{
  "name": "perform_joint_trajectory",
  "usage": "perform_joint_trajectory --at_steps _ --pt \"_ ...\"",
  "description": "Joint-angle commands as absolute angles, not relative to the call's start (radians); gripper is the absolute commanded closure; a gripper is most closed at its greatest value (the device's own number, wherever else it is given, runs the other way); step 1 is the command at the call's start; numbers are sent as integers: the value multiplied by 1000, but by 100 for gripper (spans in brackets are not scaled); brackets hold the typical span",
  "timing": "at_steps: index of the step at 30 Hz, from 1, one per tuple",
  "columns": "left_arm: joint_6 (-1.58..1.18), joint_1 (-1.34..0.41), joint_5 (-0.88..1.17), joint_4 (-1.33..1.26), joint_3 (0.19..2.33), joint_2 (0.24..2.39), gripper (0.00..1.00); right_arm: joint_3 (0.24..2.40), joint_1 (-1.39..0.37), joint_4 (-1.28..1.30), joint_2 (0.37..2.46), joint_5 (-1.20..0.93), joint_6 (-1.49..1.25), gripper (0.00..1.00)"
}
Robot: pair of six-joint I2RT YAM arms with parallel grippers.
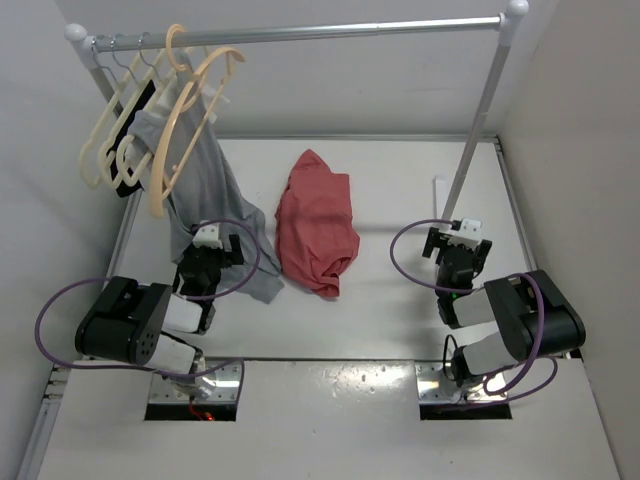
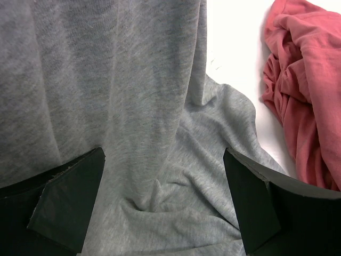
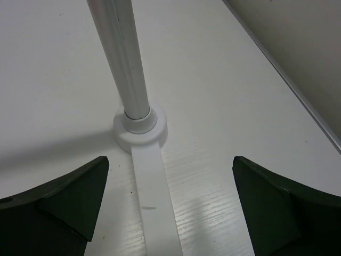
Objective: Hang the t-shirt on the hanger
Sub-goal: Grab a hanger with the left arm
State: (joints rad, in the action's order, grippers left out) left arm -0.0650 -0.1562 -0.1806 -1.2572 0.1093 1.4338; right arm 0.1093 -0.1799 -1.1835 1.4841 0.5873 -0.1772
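Note:
The coral-red t-shirt point(image 1: 316, 222) lies crumpled on the white table between the arms; its edge shows at the right of the left wrist view point(image 2: 309, 90). The tan-orange hanger point(image 1: 157, 200) hangs by its hook from the rail point(image 1: 330, 33) at the back left. My left gripper point(image 1: 220, 243) is open and empty, its jaws wide apart over the grey garment point(image 2: 138, 106), left of the t-shirt. My right gripper point(image 1: 460, 240) is open and empty point(image 3: 170, 208), low over the table by the rack's right post.
The grey garment point(image 1: 205, 185) hangs from the rail by the tan hanger and pools on the table. Paler cream hangers point(image 1: 105, 135) hang further left. The rack's right post point(image 1: 481, 120) stands on a white foot point(image 3: 140, 128) with a flat strip.

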Motion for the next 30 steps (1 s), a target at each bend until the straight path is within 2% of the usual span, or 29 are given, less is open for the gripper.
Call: perform_joint_trajectory --at_steps 1,5,6,9,10,11,12,13,14,17,19,22,26,28,30 --pt "-87 -149 -173 -1293 118 1430 0 140 -179 -1224 1473 598 -198 0" --pt "-59 -149 -148 -1324 118 1430 0 140 -179 -1224 1473 598 -198 0" --pt "-26 -149 -35 -1348 97 1430 0 140 -179 -1224 1473 598 -198 0" --pt "52 -137 99 -1307 57 1307 0 130 -179 -1224 1463 588 -186 0" --pt "102 -137 250 -1210 78 1255 0 130 -179 -1224 1454 578 -186 0" --pt "191 -137 356 -861 181 1161 0 130 -179 -1236 1454 578 -186 0" --pt "450 -150 470 -660 249 1143 0 130 -179 -1236 1454 578 -186 0" --pt "551 -159 612 -485 308 1143 0 130 -179 -1236 1454 569 -186 0" --pt "590 -169 630 -289 372 1143 0 130 -179 -1236 1454 569 -186 0" --pt "603 -178 614 -224 347 1095 0 130 -179 -1227 1454 569 -186 0" --pt "701 -189 647 -198 321 1022 0 130 -179 -1227 1454 569 -186 0" --pt "960 -244 680 -17 311 957 0 130 -179 -1218 1454 560 -186 0" --pt "1035 -320 518 47 287 873 0 147 -179 -1204 1395 526 -140 0" --pt "1035 -341 459 60 317 839 0 233 -192 -853 1333 480 -153 0" --pt "1035 -353 395 103 354 824 0 427 -179 -575 1313 434 -277 0"
